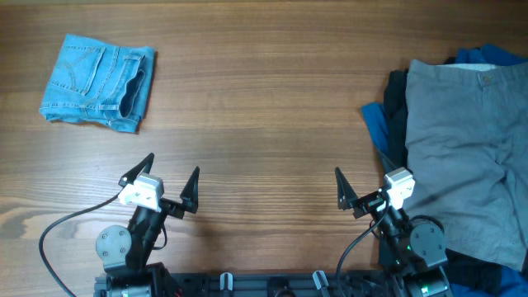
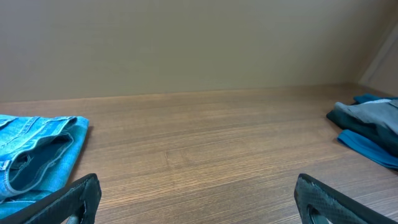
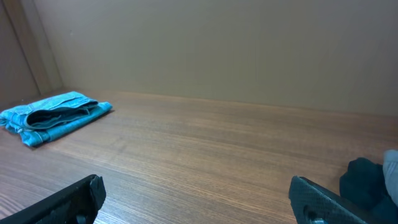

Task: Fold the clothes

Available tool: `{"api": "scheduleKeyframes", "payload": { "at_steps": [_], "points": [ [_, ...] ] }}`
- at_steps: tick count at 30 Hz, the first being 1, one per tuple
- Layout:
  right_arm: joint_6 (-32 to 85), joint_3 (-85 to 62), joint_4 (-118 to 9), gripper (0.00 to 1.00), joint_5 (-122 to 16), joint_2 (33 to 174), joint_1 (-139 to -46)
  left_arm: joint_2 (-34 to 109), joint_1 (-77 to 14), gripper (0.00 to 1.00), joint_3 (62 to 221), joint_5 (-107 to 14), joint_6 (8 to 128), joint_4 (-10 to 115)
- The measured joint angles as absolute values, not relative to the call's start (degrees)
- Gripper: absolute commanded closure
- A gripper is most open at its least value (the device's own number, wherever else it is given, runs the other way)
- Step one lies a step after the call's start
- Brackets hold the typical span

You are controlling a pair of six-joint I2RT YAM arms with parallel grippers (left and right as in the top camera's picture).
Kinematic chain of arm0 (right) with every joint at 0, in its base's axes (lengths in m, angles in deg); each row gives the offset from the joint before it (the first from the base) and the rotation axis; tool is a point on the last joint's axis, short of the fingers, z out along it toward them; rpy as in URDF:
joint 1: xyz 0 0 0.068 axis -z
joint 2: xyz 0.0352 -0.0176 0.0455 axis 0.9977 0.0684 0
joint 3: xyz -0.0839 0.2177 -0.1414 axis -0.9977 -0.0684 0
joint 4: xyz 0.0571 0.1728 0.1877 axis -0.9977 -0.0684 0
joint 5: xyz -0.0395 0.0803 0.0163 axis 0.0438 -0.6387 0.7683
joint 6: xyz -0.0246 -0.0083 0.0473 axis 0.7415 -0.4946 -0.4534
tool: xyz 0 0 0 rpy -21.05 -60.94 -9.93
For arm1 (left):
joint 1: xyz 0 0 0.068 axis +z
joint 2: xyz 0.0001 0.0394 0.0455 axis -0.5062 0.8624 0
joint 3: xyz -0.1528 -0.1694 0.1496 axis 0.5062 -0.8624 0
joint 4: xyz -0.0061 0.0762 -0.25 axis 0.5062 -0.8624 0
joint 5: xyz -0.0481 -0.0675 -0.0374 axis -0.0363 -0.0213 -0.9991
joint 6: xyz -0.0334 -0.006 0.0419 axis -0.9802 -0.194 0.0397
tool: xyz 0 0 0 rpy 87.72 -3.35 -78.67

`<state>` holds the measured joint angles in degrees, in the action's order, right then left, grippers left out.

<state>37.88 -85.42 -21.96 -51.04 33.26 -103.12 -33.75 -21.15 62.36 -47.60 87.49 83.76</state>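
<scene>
Mid-grey shorts (image 1: 462,157) lie spread on top of a pile at the table's right edge, over black (image 1: 398,103) and bright-blue (image 1: 378,124) garments. Light-blue denim shorts (image 1: 99,81) lie folded at the far left. They also show in the left wrist view (image 2: 37,152) and the right wrist view (image 3: 53,115). My left gripper (image 1: 169,177) is open and empty near the front edge. My right gripper (image 1: 363,186) is open and empty, just left of the pile. The left wrist view shows the pile (image 2: 367,124) at its right.
The wooden table (image 1: 264,115) spans the view. Arm bases and cables sit at the front edge (image 1: 264,285). A plain wall stands behind the table in the wrist views.
</scene>
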Motion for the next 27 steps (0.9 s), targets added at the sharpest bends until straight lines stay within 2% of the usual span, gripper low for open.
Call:
{"api": "scheduleKeyframes", "payload": {
  "at_steps": [17, 24, 27],
  "points": [
    [37.8, -85.4, -20.9, 0.00, -53.0, 33.3, -103.1, -33.8, -21.2, 0.00, 62.4, -48.0, 87.5, 84.1],
    [31.2, -84.5, -19.9, 0.00, -57.2, 33.3, -103.1, -33.7, -21.2, 0.00, 63.0, -53.5, 83.0, 87.1],
    [28.7, -78.4, -23.8, 0.00, -57.8, 34.6, -103.1, -33.6, -21.2, 0.00, 68.9, -53.8, 81.0, 85.9]
  ]
}}
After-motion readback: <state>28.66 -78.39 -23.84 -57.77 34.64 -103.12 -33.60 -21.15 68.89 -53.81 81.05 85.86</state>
